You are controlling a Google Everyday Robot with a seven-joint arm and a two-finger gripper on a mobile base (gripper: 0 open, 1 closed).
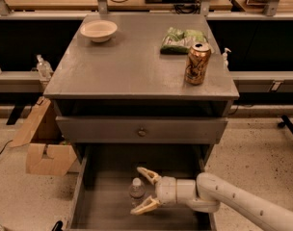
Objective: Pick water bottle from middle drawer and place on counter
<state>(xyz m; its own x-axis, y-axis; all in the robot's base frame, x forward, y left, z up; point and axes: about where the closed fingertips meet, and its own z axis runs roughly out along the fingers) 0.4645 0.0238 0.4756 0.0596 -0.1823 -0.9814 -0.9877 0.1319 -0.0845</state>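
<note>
The water bottle [136,189], small and clear with a white cap, stands upright on the floor of the pulled-out middle drawer [108,201]. My gripper [139,190] is inside the drawer, reaching in from the right on a white arm. It is open, with one cream finger behind the bottle and one in front, so the bottle stands between the fingers. The fingers do not press on it. The counter [132,61] is the grey cabinet top above.
On the counter stand a white bowl [99,31], a green snack bag [182,40] and a gold can [197,63]. A grey drawer front with a round knob [142,132] hangs above the open drawer. A cardboard box [43,143] sits left of the cabinet. Pump bottles stand on side ledges.
</note>
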